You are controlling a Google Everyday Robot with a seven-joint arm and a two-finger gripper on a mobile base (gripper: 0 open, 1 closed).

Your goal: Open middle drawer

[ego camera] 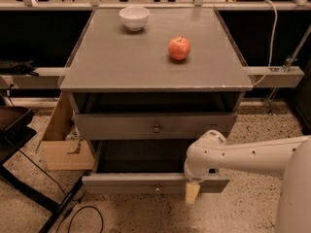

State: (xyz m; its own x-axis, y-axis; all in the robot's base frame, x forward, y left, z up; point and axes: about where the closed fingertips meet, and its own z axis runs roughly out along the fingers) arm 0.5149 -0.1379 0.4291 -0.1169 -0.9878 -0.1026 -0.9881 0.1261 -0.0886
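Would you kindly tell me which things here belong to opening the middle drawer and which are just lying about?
Job: middle drawer, pulled out; tool, at its front's right end.
Lying about: apple and white bowl on cabinet top; cardboard box at left.

Robot lab — speckled floor (252, 205), loose cables (274, 25), metal rails (277, 75), hand (192, 192) low at grey cabinet's (146, 64) middle drawer (126, 182).
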